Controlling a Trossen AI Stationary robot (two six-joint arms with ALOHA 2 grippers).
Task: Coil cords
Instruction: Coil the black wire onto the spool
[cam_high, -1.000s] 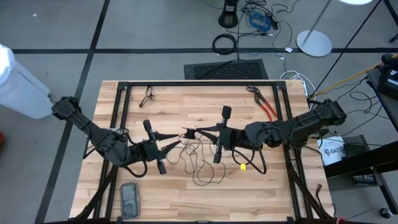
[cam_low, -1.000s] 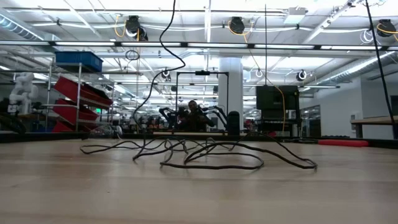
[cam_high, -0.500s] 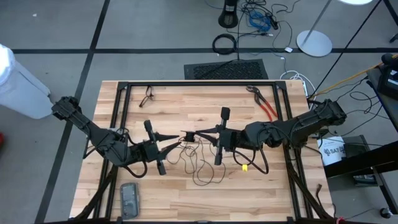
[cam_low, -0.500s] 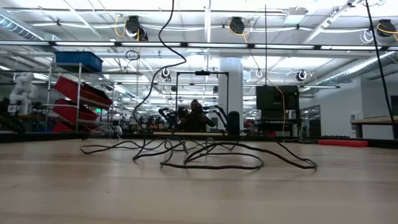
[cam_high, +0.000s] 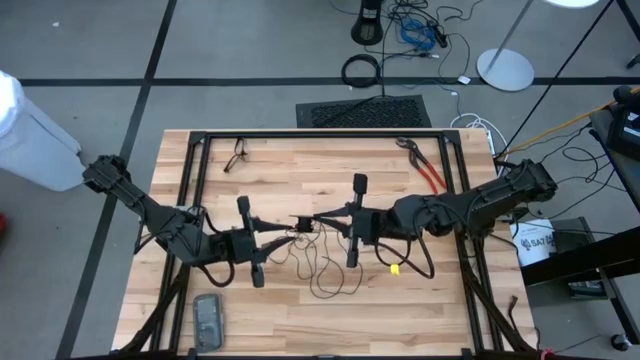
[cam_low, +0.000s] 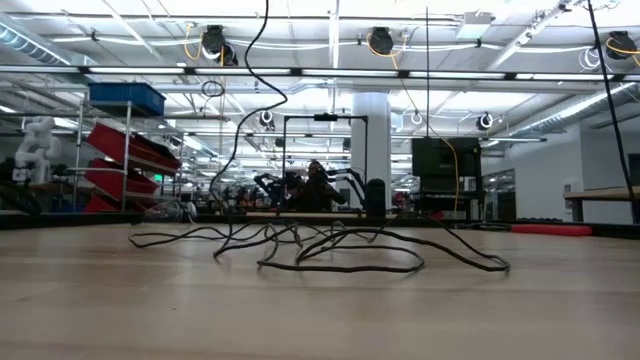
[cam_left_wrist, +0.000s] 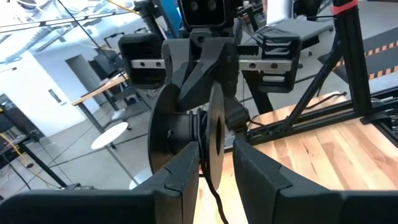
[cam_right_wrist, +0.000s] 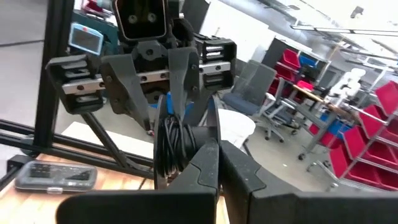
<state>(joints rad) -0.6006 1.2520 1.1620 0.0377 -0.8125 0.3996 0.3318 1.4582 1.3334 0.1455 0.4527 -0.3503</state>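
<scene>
From above, both arms meet nose to nose over the middle of the table (cam_high: 300, 160). The left gripper (cam_high: 283, 233) and the right gripper (cam_high: 318, 218) face each other, with a small dark bundle of cord between their tips. The rest of the cord (cam_high: 322, 272) trails off toward the near side in loose, wandering loops, so plenty is left to gather. The red-handled pliers (cam_high: 428, 170) lie at the far right, a grey phone-like device (cam_high: 209, 316) sits at the near left edge, and a small yellow tag hangs on the right arm's cable.

Down at table level, the cord (cam_low: 340, 255) sprawls flat across the wood in wide, untidy curves, and one strand (cam_low: 245, 120) climbs up out of the top of the picture. That is a lot of slack, far from a neat coil.

From the left wrist, the left gripper (cam_left_wrist: 215, 163) stands partly apart, its fingers (cam_left_wrist: 186, 171) flanking a dark spool-like bundle, with a strand of cord (cam_left_wrist: 214, 190) hanging between them.

From the right wrist, the right gripper (cam_right_wrist: 217, 155) is pinched tight, and just beyond its tips sit several wraps of cord (cam_right_wrist: 168, 146) wound together against the left gripper's tips.

My read: a few turns are wound, but most of the length lies loose, so this is early to midway through the job.
</scene>
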